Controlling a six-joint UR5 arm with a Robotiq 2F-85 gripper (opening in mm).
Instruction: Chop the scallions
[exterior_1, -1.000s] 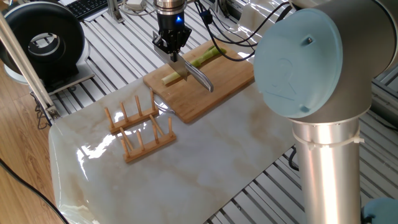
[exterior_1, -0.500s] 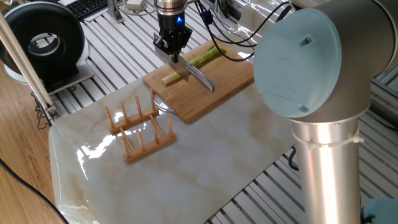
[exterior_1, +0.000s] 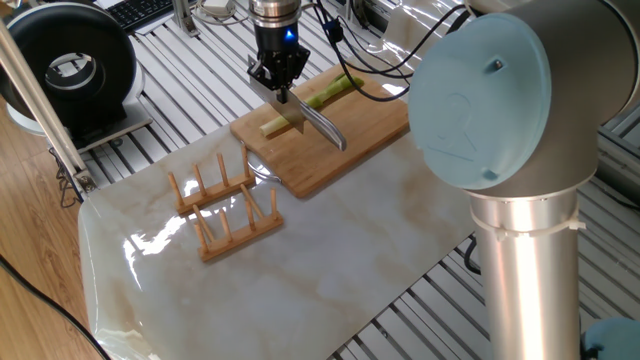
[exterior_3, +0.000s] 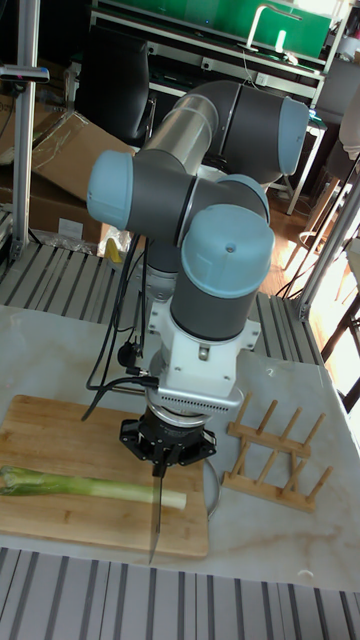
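A long pale-green scallion stalk (exterior_1: 327, 92) lies whole along the wooden cutting board (exterior_1: 365, 135), with its whitish end toward the board's left corner. My gripper (exterior_1: 280, 88) hangs right above the stalk near that end, shut on the blade of a silver knife (exterior_1: 322, 126). The blade crosses the stalk. In the tall fixed view the scallion (exterior_3: 80, 486) lies across the board (exterior_3: 60, 430). There the knife (exterior_3: 156, 515) points down from the gripper (exterior_3: 163, 462) and meets the stalk close to its white tip.
A wooden peg rack (exterior_1: 225, 205) stands on the marble slab (exterior_1: 330, 270) just left of the board, also seen as the rack (exterior_3: 278, 455). A black round device (exterior_1: 75, 70) sits far left. The arm's large grey body (exterior_1: 500, 110) fills the right foreground. Cables trail behind the board.
The gripper and knife have shifted very slightly to the right over the stalk. The scallion and board have not moved.
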